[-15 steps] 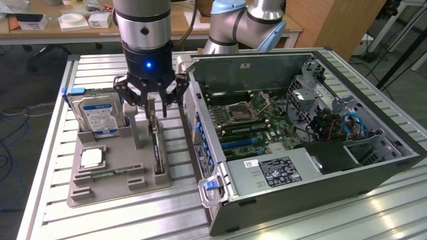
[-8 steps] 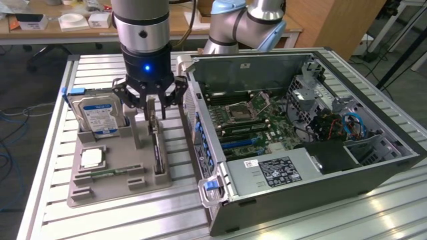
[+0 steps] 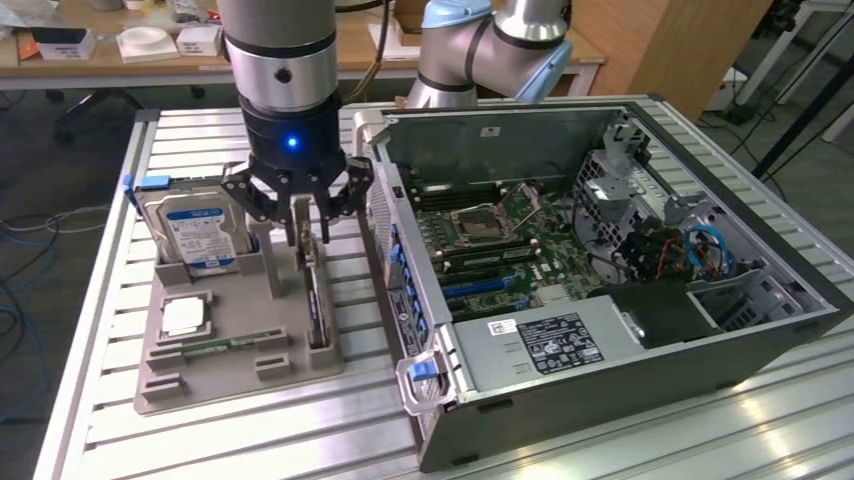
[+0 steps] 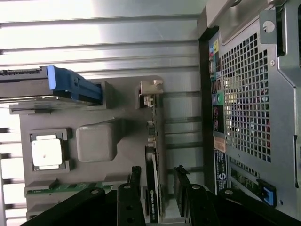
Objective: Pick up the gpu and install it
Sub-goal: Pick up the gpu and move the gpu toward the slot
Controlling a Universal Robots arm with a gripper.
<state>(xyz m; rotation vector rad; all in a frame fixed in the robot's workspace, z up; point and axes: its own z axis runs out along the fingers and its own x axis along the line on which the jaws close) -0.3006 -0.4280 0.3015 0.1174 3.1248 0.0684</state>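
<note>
Looking at the gripper (image 3: 304, 232) down low over the gray holder tray (image 3: 227, 375) on the slatted table (image 3: 240, 440), straddling the gpu (image 3: 315, 300) with fingers (image 4: 135, 178) spread to either side of the card and a clear gap beside it, so released, not clamped. Finding the gpu standing on its long edge in the tray's slot on the side nearest the open computer case (image 3: 747, 345), not lifted out. Spotting the hard drive (image 3: 198, 235) upright toward the exterior view's left, plus a processor chip (image 3: 184, 318) and a memory stick (image 3: 214, 347) lying flat in the tray.
</note>
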